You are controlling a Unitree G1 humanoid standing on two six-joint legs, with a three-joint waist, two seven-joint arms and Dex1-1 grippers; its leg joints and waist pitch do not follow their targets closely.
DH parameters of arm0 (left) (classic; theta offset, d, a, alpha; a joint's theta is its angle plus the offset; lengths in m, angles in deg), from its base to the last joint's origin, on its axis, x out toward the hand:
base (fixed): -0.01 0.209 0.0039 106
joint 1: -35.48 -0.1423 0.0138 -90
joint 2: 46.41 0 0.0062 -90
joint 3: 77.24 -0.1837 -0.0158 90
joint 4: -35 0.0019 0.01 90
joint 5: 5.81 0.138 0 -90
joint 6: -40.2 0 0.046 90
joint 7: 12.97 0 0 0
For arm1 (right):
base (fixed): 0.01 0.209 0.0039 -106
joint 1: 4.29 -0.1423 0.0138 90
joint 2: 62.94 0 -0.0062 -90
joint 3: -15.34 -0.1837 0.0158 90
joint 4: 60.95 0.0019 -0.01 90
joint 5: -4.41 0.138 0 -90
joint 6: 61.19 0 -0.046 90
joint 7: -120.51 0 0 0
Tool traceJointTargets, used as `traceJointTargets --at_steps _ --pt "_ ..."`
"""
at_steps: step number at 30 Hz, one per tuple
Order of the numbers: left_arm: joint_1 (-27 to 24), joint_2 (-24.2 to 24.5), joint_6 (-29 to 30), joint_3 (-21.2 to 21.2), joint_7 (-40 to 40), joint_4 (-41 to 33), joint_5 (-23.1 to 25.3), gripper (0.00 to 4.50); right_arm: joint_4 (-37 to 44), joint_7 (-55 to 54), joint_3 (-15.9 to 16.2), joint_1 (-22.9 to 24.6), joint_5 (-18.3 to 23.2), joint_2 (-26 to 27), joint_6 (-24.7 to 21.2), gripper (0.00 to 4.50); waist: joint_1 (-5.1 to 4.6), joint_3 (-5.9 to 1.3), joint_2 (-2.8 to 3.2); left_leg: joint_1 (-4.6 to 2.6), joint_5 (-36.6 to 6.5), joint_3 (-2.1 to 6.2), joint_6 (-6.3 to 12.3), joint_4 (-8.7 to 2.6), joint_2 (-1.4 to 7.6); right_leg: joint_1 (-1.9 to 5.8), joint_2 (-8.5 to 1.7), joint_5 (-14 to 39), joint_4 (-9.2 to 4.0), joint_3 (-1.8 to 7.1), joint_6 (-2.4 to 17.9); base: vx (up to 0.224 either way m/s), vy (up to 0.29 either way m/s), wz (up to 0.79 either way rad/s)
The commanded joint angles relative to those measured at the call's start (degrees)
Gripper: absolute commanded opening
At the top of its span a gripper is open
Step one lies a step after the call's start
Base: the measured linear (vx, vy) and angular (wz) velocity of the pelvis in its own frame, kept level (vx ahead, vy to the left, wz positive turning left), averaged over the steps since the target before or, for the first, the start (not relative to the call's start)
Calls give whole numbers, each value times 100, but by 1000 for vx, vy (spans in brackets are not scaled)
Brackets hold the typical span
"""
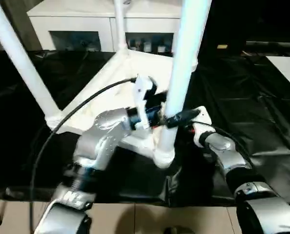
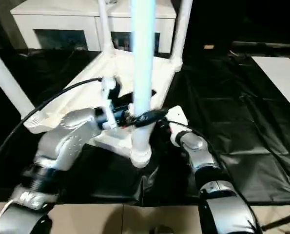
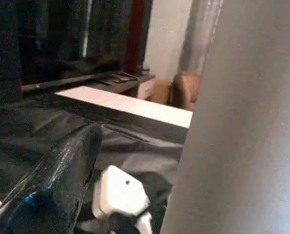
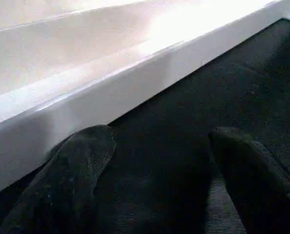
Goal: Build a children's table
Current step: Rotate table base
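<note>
Nearest, two silver forearms reaching in over the black sheet (image 1: 261, 146) covering the work surface. Left gripper (image 1: 181, 118) clasped around the near leg (image 1: 179, 73) just above its socket — one black finger (image 3: 57, 185) visible across the tube's front, the white tube close beside it in the left wrist view. Right gripper (image 4: 159, 180) low beside the tabletop's near edge, fingers (image 4: 71, 180) spread wide with only black sheet between them, holding nothing, one finger close to the white rim. Tabletop (image 1: 110, 102) upside down on the sheet, underside up. Near leg upright in the closest corner socket (image 1: 163, 157). Left leg (image 1: 20, 61) rising from the left corner, leaning outward. Two more legs (image 2: 181, 29) standing at the far corners. Beyond — white cabinet (image 1: 76, 24) with dark glass doors.
</note>
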State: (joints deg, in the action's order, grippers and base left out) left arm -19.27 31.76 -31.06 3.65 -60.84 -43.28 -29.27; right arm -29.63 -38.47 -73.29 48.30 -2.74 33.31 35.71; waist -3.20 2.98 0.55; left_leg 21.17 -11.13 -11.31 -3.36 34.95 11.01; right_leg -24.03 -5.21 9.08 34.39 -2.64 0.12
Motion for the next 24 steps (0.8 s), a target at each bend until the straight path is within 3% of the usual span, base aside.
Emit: traceJointTargets --at_steps 1,7,11,14,15,17,20,22,23,24 --pt "155 -115 -110 -135 52 34 92 450 176 189 240 80 -12 157 114 383 83 -405 -63 -1 -1404 62 507 -384 136 341 -200 1446 -400 137 1554 0 0 0" --pt "-52 263 -242 -331 -480 -64 256 450 686 165 -131 309 299 -130 34 383 121 -411 -55 4 -1306 63 560 -394 142 344 -193 1229 -375 141 1578 0 0 0" --pt "-263 699 -18 -363 -919 -324 156 450 1376 514 -342 596 549 -457 -31 383 157 -404 -47 -13 -1294 56 600 -397 150 348 -187 1161 -370 146 1585 0 0 0" --pt "-348 955 98 -415 -1125 -426 161 450 1737 700 -460 726 715 -614 -104 383 223 -379 -18 -55 -1472 47 476 -424 156 307 -162 1404 -390 148 1524 0 0 0" --pt "-375 1302 218 -520 -1374 -390 258 450 2133 899 -572 857 889 -822 -218 383 249 -378 31 -75 -1512 51 434 -427 150 305 -165 1435 -393 149 1507 0 0 0" --pt "-365 1533 212 -619 -1524 -298 401 450 2375 1037 -625 942 970 -971 -298 383 255 -364 14 -82 -1659 57 379 -453 158 296 -148 1525 -394 157 1429 0 0 0" --pt "-208 1878 -123 -891 -1740 142 938 450 2870 1549 -452 1212 969 -1300 -521 383 300 -361 37 -83 -1674 59 287 -455 138 301 -150 1592 -413 162 1368 0 0 0" --pt "-114 2003 -366 -1034 -1729 396 1274 450 3142 1845 -316 1373 964 -1458 -641 383 337 -359 21 -88 -1711 67 305 -465 143 302 -152 1652 -435 170 1227 0 0 0" --pt "62 2179 -759 -1304 -1746 826 1754 450 3563 2346 -35 1654 873 -1786 -775 383 360 -363 14 -73 -1679 75 316 -466 137 317 -157 1661 -448 169 1164 0 0 0" --pt "146 2191 -873 -1363 -1690 1001 1878 450 3717 2543 65 1755 854 -1919 -835 383 363 -365 11 -79 -1663 74 325 -460 138 312 -155 1640 -447 174 1147 0 0 0"
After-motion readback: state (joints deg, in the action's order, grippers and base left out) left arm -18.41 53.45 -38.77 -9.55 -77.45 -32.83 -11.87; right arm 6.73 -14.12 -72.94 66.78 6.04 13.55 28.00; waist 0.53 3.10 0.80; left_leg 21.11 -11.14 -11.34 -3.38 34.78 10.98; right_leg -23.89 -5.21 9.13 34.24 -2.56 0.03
